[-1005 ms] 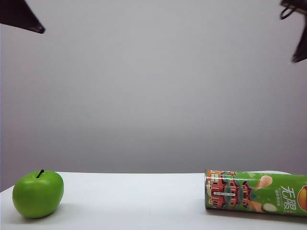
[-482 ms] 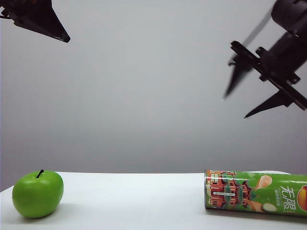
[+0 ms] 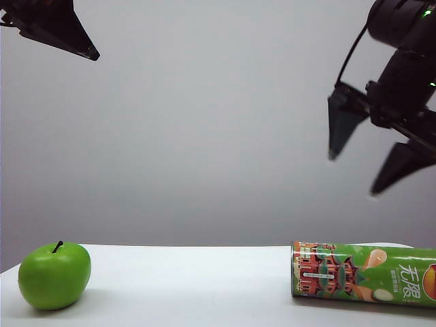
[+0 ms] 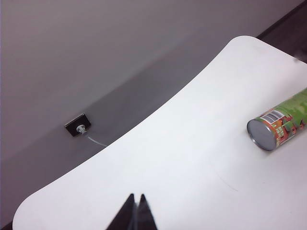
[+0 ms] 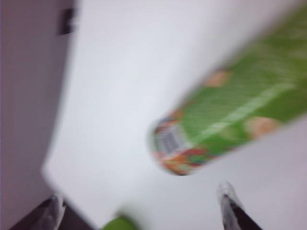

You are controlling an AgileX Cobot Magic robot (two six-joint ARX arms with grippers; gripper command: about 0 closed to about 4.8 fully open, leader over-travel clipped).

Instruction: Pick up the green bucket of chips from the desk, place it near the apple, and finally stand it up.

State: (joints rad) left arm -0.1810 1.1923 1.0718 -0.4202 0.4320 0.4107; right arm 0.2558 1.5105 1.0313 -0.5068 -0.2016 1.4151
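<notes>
The green bucket of chips (image 3: 364, 274) lies on the desk (image 3: 191, 286) beneath the wide-spread right pincer (image 3: 354, 174); both the left wrist view and the exterior view show the pinched-together left pincer (image 4: 135, 197), whereas the exterior view alone shows the apple (image 3: 54, 275) whole

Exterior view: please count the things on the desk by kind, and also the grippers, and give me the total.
Apple: 1, on the desk
Green bucket of chips: 1, lying on its side
Grippers: 2, left gripper shut, right gripper open above the bucket
Total: 4
</notes>
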